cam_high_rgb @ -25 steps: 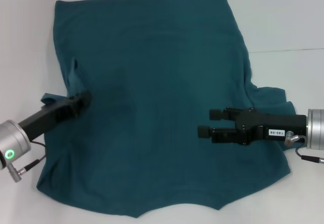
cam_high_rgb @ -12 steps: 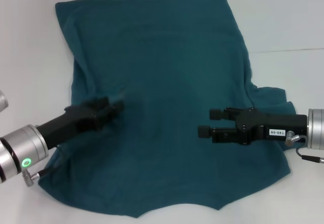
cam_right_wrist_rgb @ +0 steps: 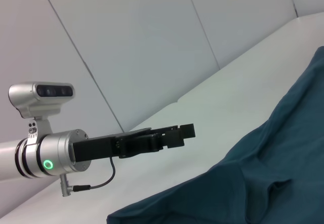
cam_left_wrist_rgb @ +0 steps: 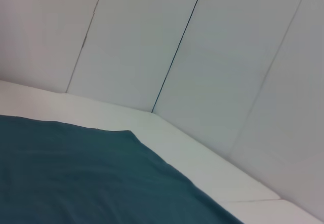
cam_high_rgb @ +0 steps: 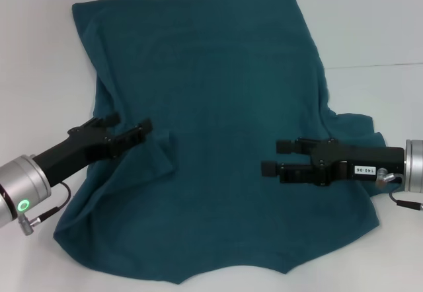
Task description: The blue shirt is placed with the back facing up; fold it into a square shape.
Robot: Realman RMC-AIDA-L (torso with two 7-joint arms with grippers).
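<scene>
The blue shirt (cam_high_rgb: 211,133) lies spread over the white table (cam_high_rgb: 370,28), filling most of the middle of the head view. Its left side sleeve is already turned inward, leaving a raised crease near the centre-left of the frame.

The left gripper (cam_high_rgb: 129,128) reaches in from the lower left of the frame, above the folded edge of the cloth. Its two fingers stand well apart with nothing between them, so the claw is wide open and holds no fabric. In the right wrist view the same gripper (cam_right_wrist_rgb: 185,131) hangs clear above the shirt (cam_right_wrist_rgb: 263,173), its fingers pointing toward the cloth without touching it.

The right gripper (cam_high_rgb: 272,157) comes in from the right edge of the frame, level over the shirt's right half. Its two fingers are parted, one above the other, and empty.

The left wrist view shows only a corner of the shirt (cam_left_wrist_rgb: 76,178) on the table (cam_left_wrist_rgb: 202,158) against a panelled wall (cam_left_wrist_rgb: 202,46).
</scene>
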